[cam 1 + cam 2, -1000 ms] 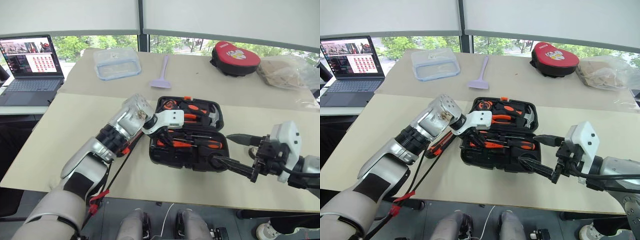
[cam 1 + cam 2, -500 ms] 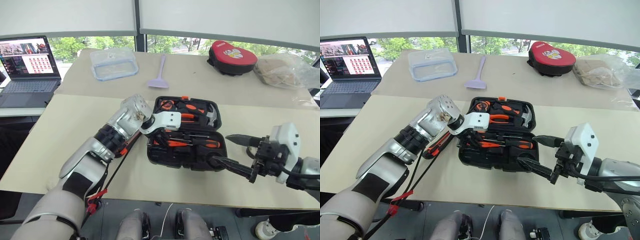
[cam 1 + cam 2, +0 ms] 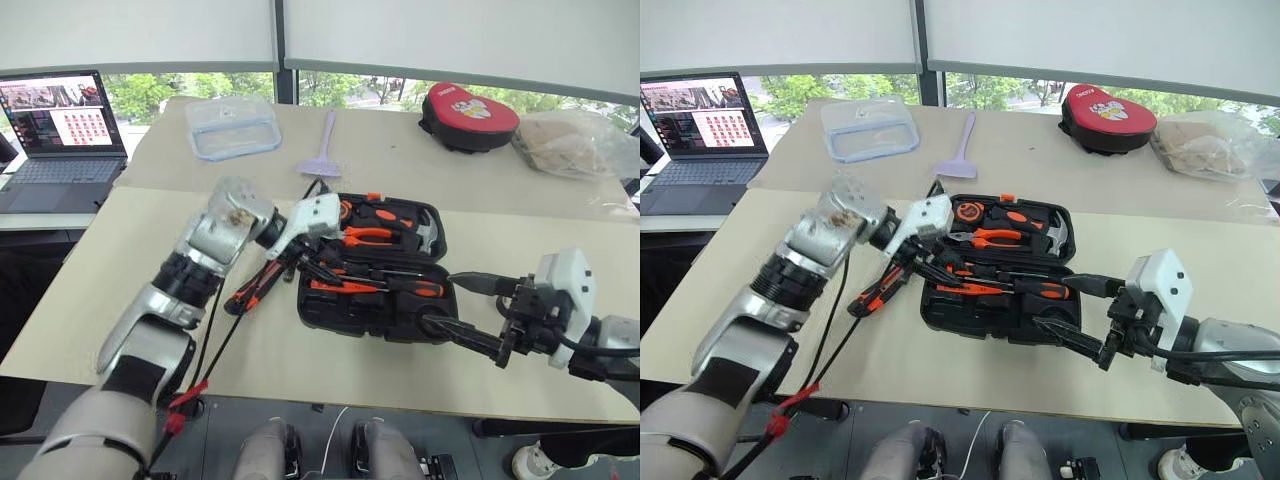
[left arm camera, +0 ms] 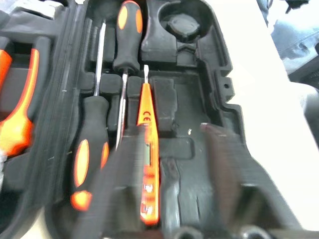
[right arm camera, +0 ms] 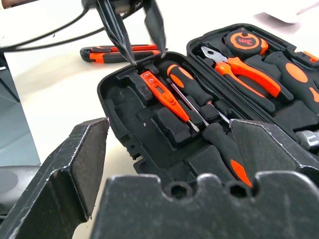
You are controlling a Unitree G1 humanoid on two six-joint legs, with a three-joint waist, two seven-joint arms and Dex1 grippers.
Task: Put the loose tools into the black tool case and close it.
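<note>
Beige counter surface beneath windows with lowered blinds. Nearest the front edge, toward the right corner, the right gripper is held level, its two black jaws spread wide apart and empty, their tips at the right end of the black moulded-plastic tool case. That case lies open at the counter's middle, its lid folded back flat. The front half holds a slim orange tester screwdriver and two black-and-orange screwdrivers in shaped slots; the rear half carries orange-handled pliers, a hammer and an orange-and-black tape measure. Outside the case, touching or just beside its left end, an orange-and-black utility knife lies slanted on the bare counter. Above the case's left end hangs the left gripper, jaws a little apart and clamped on nothing, tips just over the tester screwdriver's handle. Beyond, on the rear section of the counter: a lilac spatula, a clear lidded plastic container, a red-and-black round pouch and a crumpled clear plastic bag at the far right corner. An open laptop sits on a separate desk off the left edge.
</note>
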